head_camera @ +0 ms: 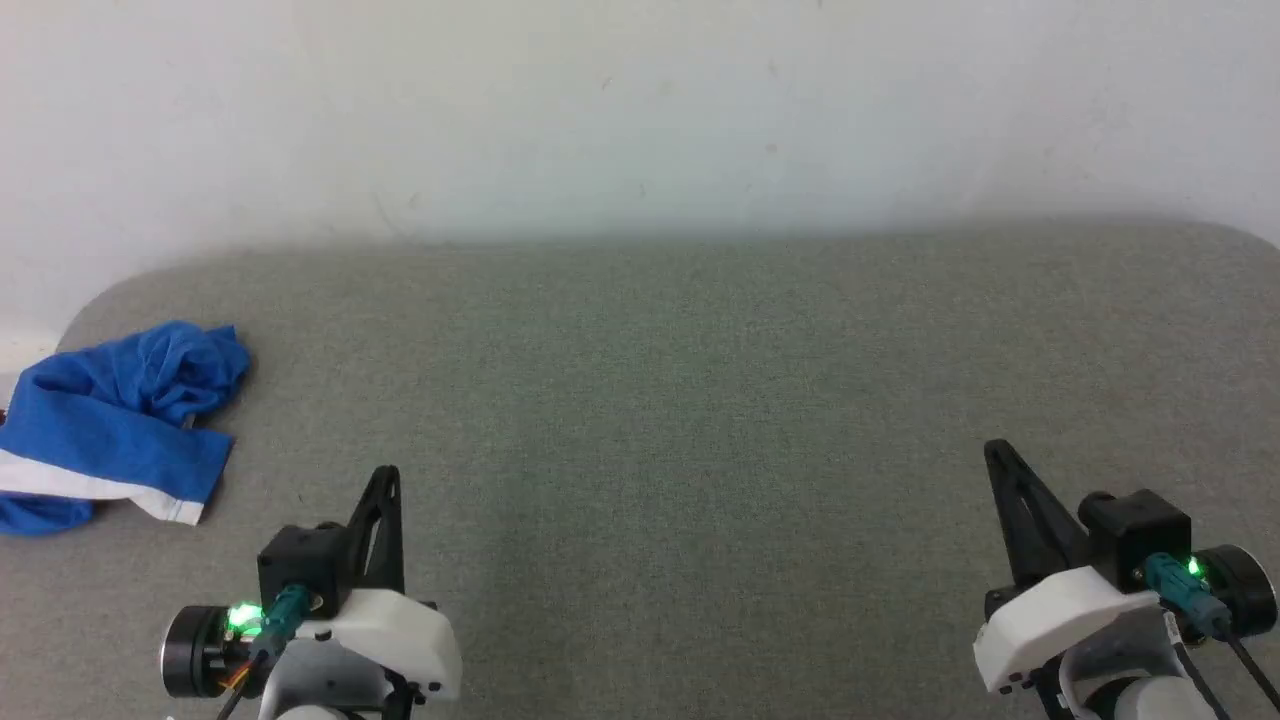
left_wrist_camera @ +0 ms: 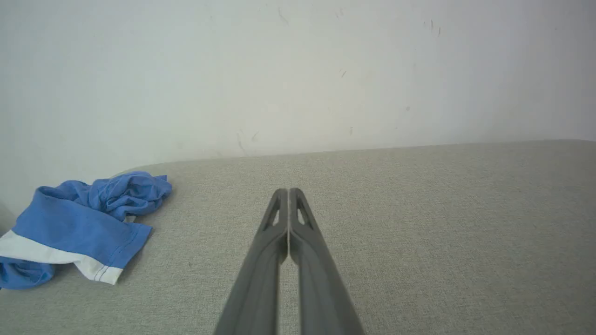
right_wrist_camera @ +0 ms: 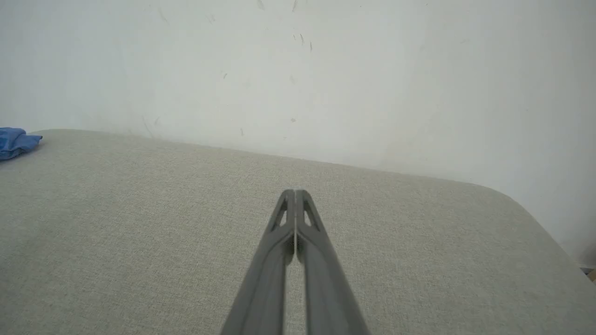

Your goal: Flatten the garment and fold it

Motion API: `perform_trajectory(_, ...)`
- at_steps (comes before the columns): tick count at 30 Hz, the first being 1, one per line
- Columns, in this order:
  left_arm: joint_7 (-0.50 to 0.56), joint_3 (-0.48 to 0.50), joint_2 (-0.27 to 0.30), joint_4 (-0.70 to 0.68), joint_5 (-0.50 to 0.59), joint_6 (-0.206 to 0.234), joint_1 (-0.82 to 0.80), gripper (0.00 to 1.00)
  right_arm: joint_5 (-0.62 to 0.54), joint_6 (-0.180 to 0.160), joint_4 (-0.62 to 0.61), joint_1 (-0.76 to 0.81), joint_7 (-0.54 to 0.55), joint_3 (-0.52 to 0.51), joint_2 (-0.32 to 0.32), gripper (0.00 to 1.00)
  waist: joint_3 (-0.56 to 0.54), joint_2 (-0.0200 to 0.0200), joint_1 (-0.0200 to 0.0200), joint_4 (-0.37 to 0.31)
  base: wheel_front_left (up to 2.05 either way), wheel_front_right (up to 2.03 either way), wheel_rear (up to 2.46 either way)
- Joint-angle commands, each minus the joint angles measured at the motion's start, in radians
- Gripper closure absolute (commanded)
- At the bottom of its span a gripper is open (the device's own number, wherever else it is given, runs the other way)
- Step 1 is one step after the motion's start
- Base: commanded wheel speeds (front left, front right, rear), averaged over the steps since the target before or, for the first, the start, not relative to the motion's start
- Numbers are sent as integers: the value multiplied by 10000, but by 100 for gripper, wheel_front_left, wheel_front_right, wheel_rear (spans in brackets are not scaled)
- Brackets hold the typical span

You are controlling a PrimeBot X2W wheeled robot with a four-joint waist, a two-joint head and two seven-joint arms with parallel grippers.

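Note:
The garment (head_camera: 115,425), bright blue shorts with a white stripe, lies crumpled at the far left edge of the grey fabric surface (head_camera: 680,400). In the left wrist view the garment (left_wrist_camera: 79,223) sits to the left of my fingers, and a corner of the garment (right_wrist_camera: 16,142) shows at the left edge of the right wrist view. My left gripper (head_camera: 388,472) hovers at the lower left, shut and empty, to the right of the garment and apart from it. My right gripper (head_camera: 992,447) stands at the lower right, shut and empty. Both sets of fingertips press together, left gripper (left_wrist_camera: 288,190) and right gripper (right_wrist_camera: 294,191).
A white wall (head_camera: 640,110) rises right behind the surface. The surface has rounded corners at the back left (head_camera: 100,300) and back right (right_wrist_camera: 521,204). Wide bare fabric stretches between the two grippers.

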Motion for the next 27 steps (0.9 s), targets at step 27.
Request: perform_trajectory(27,1,37,-21,-57,64,-16,-135,100,-62,-9,-64,-152,3,-11,40,100,0,0,0,0,0,0,0)
